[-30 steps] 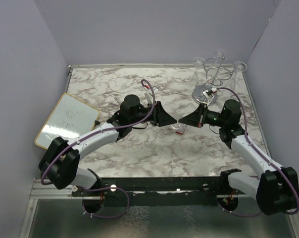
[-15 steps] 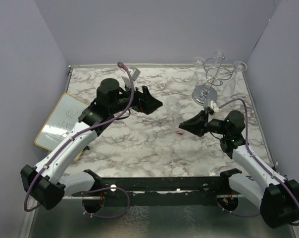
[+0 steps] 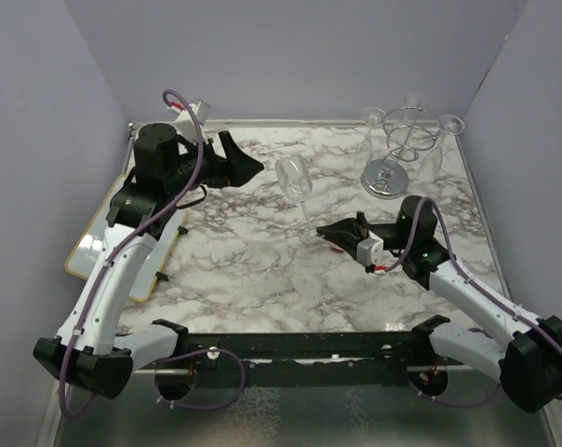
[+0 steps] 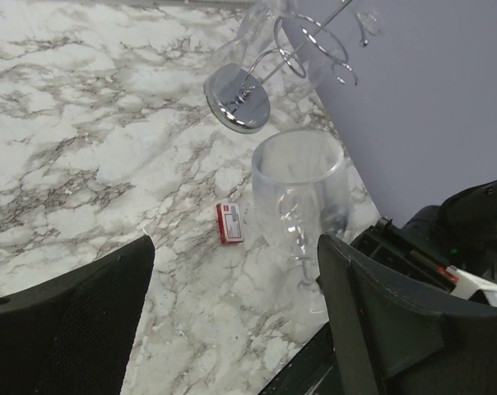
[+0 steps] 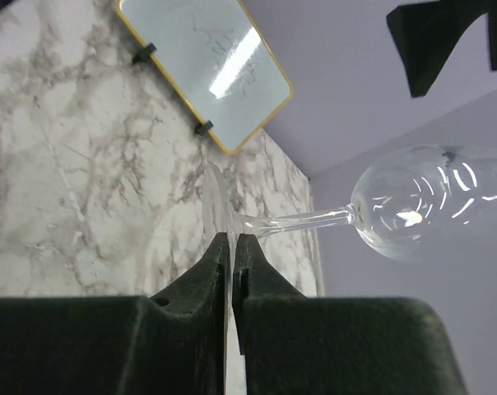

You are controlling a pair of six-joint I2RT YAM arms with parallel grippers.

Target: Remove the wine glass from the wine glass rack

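Since a second ago, when both pincers met close together near the rack's base, the left arm has swung away to about 10 o'clock in the overhead view. The left pincer point(image 3: 244, 156) now stands wide with nothing between its fingers. That leaves the wine glass point(image 3: 295, 177) with the right pincer point(image 3: 326, 230) alone, pinched tight on the glass's round foot (the right wrist view shows the foot edge-on between the closed fingers).

The glass is near the middle of the marble surface point(image 3: 262, 270), tilted, with its bowl toward 12 o'clock. It appears to be lifted clear of the marble. The wine glass rack point(image 3: 397, 154) stands well apart at about 1 o'clock, with other glasses point(image 3: 372, 121) hanging from its wire ring.

Judged from this, the glass is already off the rack and the hand-over looks finished. What probably remains is setting it down upright. A grip on the thin foot alone could let the glass swivel.

As for writing, a whiteboard point(image 3: 123, 233) at 9 o'clock carries faint marker scribbles, too pale to read. A small red and white tag point(image 4: 229, 222) lies on the surface just beside the glass in the left wrist view, and its print is too small to make out. No brand name is legible anywhere.
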